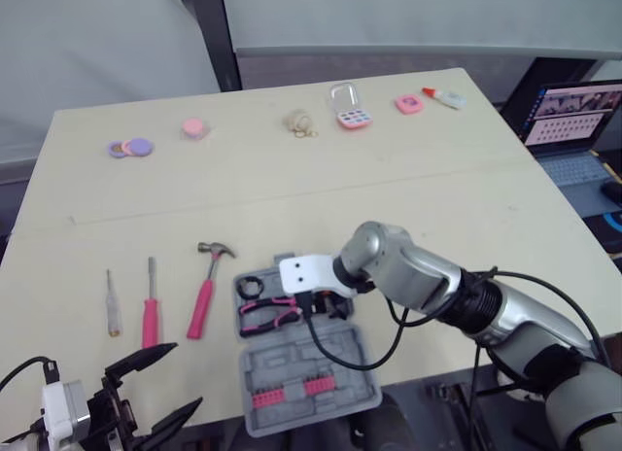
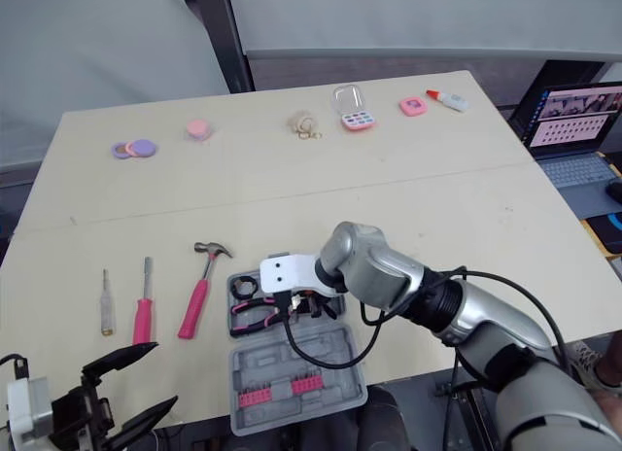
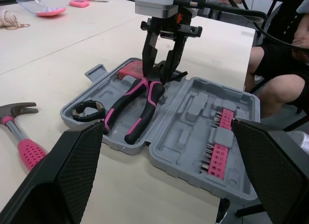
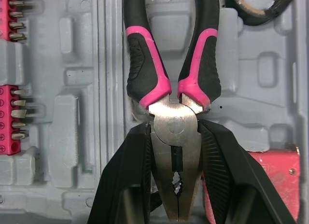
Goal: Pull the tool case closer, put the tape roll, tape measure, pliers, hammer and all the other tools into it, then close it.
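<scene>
**Open case at the near edge, tools partly inside**

The grey tool case lies open and flat at the near edge of the tabletop. Its far half holds the black tape roll, the red tape measure and the pink-black pliers, whose steel head sits between the right gripper's fingers. Left of the case lie the pink-handled hammer, then two screwdrivers, toward the near left corner.

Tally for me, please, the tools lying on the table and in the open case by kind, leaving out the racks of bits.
Screwdrivers: 2 (pale-handled screwdriver, pink-handled screwdriver)
Hammer: 1
Pliers: 1
Tape roll: 1
Tape measure: 1
Total: 6
</scene>
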Available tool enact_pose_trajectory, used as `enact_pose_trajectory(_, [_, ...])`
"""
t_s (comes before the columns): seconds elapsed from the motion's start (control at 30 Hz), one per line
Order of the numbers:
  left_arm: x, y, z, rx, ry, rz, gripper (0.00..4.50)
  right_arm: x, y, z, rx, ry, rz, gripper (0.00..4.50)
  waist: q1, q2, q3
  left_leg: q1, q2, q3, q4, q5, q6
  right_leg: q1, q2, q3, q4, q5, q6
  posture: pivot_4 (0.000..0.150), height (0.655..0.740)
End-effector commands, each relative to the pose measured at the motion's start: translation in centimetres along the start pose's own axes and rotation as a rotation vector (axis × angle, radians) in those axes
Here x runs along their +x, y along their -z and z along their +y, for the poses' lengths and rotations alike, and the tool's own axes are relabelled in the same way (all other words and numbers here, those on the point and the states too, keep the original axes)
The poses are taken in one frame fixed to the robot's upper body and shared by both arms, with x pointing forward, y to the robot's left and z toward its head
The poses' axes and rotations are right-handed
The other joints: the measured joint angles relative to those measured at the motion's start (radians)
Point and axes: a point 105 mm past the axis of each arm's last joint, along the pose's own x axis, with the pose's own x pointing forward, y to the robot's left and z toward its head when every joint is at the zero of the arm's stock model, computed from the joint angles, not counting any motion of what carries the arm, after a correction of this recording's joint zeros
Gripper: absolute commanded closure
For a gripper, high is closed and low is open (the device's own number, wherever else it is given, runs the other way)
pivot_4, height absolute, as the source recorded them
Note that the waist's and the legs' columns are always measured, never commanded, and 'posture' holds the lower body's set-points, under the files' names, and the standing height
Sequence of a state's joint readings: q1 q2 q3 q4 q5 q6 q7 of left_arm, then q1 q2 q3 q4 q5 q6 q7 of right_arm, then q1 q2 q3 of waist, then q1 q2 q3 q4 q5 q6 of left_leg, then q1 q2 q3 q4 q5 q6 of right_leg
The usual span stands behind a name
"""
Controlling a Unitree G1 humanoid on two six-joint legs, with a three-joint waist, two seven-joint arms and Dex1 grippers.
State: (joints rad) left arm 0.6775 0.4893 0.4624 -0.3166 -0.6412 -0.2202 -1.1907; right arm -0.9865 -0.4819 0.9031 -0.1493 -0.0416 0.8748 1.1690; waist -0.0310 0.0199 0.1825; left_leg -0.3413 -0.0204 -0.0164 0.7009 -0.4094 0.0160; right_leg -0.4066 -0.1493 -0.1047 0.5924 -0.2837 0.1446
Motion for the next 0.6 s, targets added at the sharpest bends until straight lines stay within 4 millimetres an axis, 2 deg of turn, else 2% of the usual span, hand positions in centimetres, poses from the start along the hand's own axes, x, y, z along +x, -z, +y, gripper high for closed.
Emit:
enact_pose_trajectory(0.03, [0.11,-0.47,-0.25,0.017,0.008,0.001,0.0,0.24,-0.77,0.39,-0.03,-0.008,-0.015,3.54,0.0,0.0,0.0,0.0,0.0,0.0,0.0,0.0,0.0,0.0,0.0,0.0,0.0,0.0,0.0,0.15,0.74])
enact_pose_trajectory(0.47, [0.3,-0.52,-0.2,0.013,0.014,0.001,0.0,0.82,-0.19,0.31,0.002,-0.01,-0.005,3.54,0.0,0.0,0.0,0.0,0.0,0.0,0.0,0.0,0.0,0.0,0.0,0.0,0.0,0.0,0.0,0.15,0.74])
enact_pose_trajectory(0.53, [0.34,-0.53,-0.15,0.013,0.015,0.001,0.0,0.66,-0.39,0.43,0.006,-0.019,-0.018,2.51,0.0,0.0,0.0,0.0,0.0,0.0,0.0,0.0,0.0,0.0,0.0,0.0,0.0,0.0,0.0,0.15,0.74])
enact_pose_trajectory(0.6, [0.38,-0.53,-0.13,0.013,0.017,0.0,0.0,0.24,-0.63,0.44,0.006,-0.02,-0.032,1.66,0.0,0.0,0.0,0.0,0.0,0.0,0.0,0.0,0.0,0.0,0.0,0.0,0.001,0.0,0.0,0.15,0.74])
